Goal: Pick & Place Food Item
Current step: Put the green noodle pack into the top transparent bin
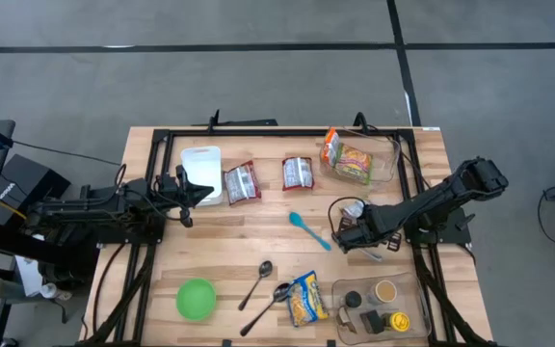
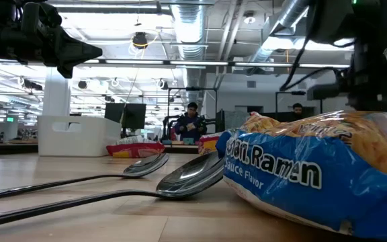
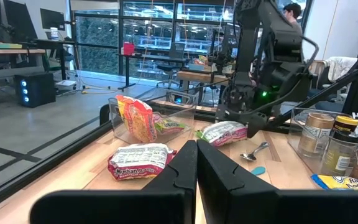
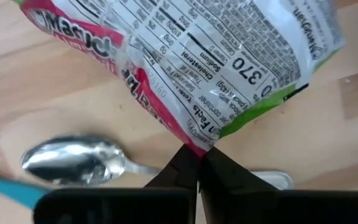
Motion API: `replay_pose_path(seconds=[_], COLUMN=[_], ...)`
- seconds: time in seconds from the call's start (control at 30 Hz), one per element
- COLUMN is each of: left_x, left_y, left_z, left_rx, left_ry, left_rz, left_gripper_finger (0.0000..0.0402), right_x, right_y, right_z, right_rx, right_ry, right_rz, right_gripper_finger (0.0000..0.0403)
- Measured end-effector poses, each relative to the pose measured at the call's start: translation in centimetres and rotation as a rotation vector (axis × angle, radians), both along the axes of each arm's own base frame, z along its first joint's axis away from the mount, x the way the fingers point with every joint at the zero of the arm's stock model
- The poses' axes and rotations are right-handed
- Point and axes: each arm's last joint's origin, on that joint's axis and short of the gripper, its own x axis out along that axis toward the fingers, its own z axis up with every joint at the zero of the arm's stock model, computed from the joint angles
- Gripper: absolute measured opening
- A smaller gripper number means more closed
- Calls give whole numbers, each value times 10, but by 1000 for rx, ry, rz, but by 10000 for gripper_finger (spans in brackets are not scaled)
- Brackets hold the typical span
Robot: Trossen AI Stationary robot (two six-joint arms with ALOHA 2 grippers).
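A red, white and green ramen packet [image 4: 197,62] is in my right gripper [image 4: 199,155], which is shut on it and points down over the table's right middle [image 1: 347,234]. The left wrist view shows that packet [image 3: 225,132] under the right arm. My left gripper [image 3: 196,155] waits shut and level at the table's left [image 1: 189,193], touching nothing. Two more packets [image 1: 242,181] [image 1: 298,173] lie flat at the far middle. A clear bin [image 1: 388,164] at the far right holds others. My right gripper pinches the packet's sealed edge at a red and green corner [image 4: 199,140] between its two fingertips. The fingers come from above, pointing down. The packet spreads out beyond the fingers. Whether its other end rests on the table I cannot tell.
A metal spoon [image 4: 73,160] and a blue spoon [image 1: 308,229] lie close to the right gripper. Nearer the front edge are two metal spoons [image 1: 258,282], a blue and yellow ramen packet [image 1: 306,297], a green bowl [image 1: 197,299] and a clear tray of jars [image 1: 383,304]. A white box [image 1: 202,173] stands far left.
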Motion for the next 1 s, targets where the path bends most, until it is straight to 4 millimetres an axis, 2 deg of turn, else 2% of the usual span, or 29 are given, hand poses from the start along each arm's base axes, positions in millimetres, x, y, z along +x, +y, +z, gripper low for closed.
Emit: replay_pose_path(seconds=[0.47,1.0], left_x=[0,0], left_y=[0,0], left_z=[0,0], left_rx=[0,0], left_ry=[0,0], left_rz=[0,0], left_gripper_finger=[3,3], right_x=[6,20], right_y=[13,7], right_z=[74,155], right_rx=[-139,-330], right_ry=[65,-109], right_rz=[89,235], right_gripper_finger=[0,0])
